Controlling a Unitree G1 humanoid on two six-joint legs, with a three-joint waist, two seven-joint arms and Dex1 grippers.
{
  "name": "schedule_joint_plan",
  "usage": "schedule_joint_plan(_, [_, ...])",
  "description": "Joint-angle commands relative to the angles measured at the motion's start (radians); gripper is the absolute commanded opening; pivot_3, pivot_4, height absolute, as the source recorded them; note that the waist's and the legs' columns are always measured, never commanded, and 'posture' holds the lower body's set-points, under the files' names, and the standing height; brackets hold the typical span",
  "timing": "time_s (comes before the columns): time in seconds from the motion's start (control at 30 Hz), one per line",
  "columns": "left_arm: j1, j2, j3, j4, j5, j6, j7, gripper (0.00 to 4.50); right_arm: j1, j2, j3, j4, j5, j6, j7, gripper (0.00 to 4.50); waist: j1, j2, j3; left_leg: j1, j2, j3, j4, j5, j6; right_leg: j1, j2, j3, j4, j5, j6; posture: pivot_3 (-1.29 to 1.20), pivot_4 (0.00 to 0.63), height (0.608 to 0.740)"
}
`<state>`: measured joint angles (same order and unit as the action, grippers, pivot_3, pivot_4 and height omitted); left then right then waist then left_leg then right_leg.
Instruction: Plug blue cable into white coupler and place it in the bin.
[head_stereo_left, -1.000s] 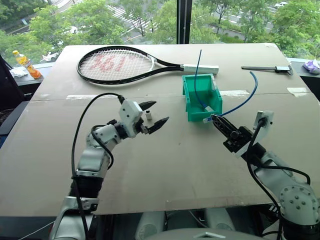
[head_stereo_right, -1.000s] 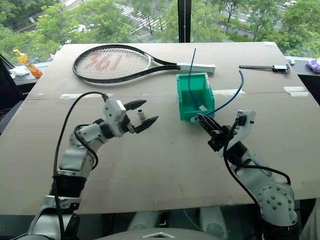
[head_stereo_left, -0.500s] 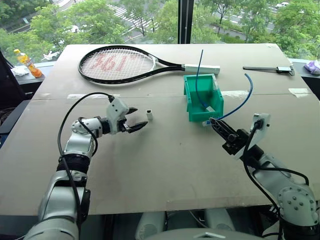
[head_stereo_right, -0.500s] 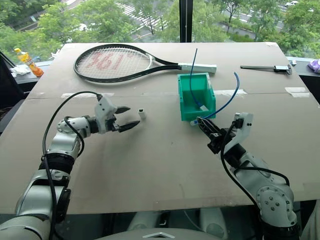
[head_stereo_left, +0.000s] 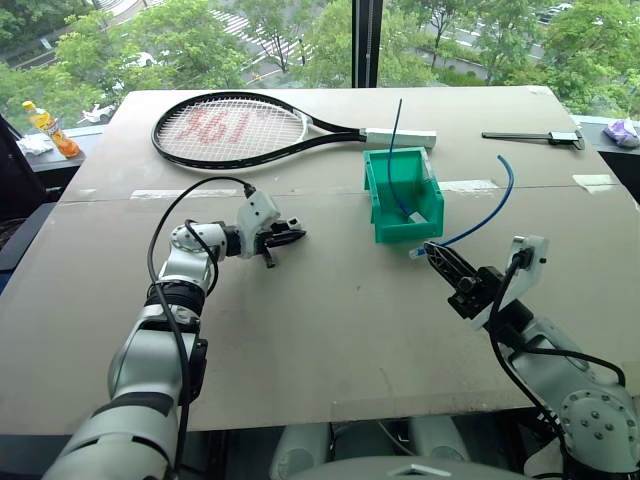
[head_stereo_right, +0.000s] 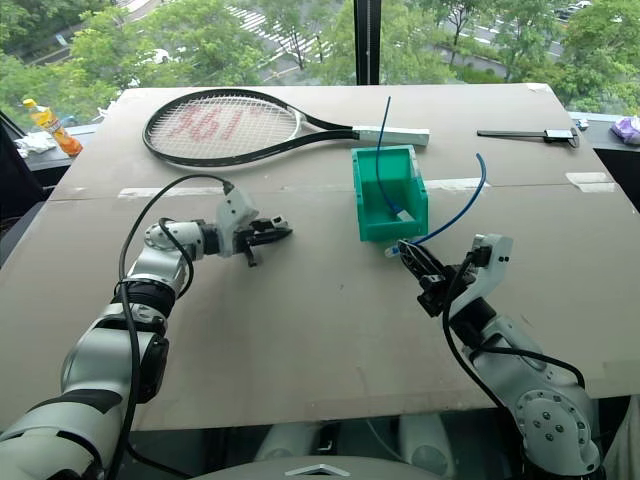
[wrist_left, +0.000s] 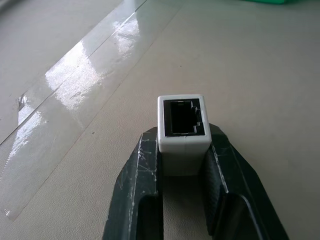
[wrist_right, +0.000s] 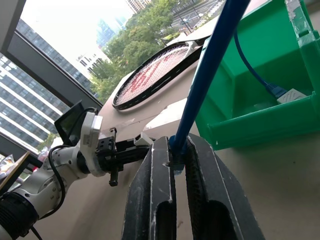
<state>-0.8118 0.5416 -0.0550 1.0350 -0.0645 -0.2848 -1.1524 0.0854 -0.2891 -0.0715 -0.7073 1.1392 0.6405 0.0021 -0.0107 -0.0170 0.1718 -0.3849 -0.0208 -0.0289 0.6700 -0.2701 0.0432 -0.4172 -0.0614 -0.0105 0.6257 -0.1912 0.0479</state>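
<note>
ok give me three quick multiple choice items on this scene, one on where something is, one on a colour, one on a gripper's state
1. Where does the tennis racket lie?
A. inside the bin
B. on the far part of the table, beyond the bin
C. under the right gripper

2. What colour is the bin?
A. teal-green
B. red
C. yellow

3. What is the left gripper doing?
A. standing open above the racket
B. shut on a bottle
C. shut on the white coupler

Answers:
1 B, the racket sits near the table's window edge, behind the bin.
2 A, its walls show teal-green in both eye views.
3 C, the left wrist view shows the white coupler clamped between both fingers, socket facing out.
</note>
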Motion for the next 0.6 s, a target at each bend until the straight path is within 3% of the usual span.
schedule_joint_plan(0.03, [0.034,0.003,0.017,-0.155,-0.09,0.098,-0.157,0.37,0.003,-0.034,-0.012,-0.048,-0.023,-0.019,0.034,0.0,0.0,0.0,0.0,0.0,0.0,0.0,0.0,0.0,0.0,0.0,0.0,0.0,0.0,0.0,0.0,0.0,0.15,0.74])
schedule_joint_plan(0.13, [0.118,-0.003,-0.022,-0.431,-0.146,0.272,-0.226,0.37,-0.003,-0.105,-0.015,-0.049,-0.075,-0.016,0.106,0.0,0.0,0.0,0.0,-0.001,0.0,0.0,0.0,0.0,0.0,0.0,-0.001,0.0,-0.001,0.0,0.0,0.0,0.15,0.74])
schedule_joint_plan(0.27, [0.202,-0.049,-0.109,-0.689,-0.115,0.399,-0.172,0.37,-0.055,-0.203,0.017,-0.027,-0.142,0.001,0.209,0.0,0.003,0.0,0.0,-0.001,0.0,0.0,0.001,0.0,0.001,0.0,-0.001,0.0,-0.001,0.0,0.0,0.0,0.15,0.74])
schedule_joint_plan(0.43, [0.231,-0.087,-0.187,-0.789,-0.063,0.46,-0.101,0.37,-0.167,-0.306,0.092,0.035,-0.243,0.018,0.361,0.0,-0.002,-0.001,0.0,0.001,0.001,0.001,0.001,0.0,0.001,0.0,0.0,0.001,0.0,-0.002,0.002,0.0,0.15,0.74])
schedule_joint_plan(0.6, [0.251,-0.083,-0.242,-0.777,-0.005,0.431,-0.066,0.37,-0.321,-0.35,0.213,0.186,-0.407,-0.015,0.517,0.0,-0.003,-0.001,0.0,0.001,0.001,0.001,0.0,0.0,0.001,0.0,0.001,0.001,0.0,-0.001,0.002,0.0,0.15,0.74])
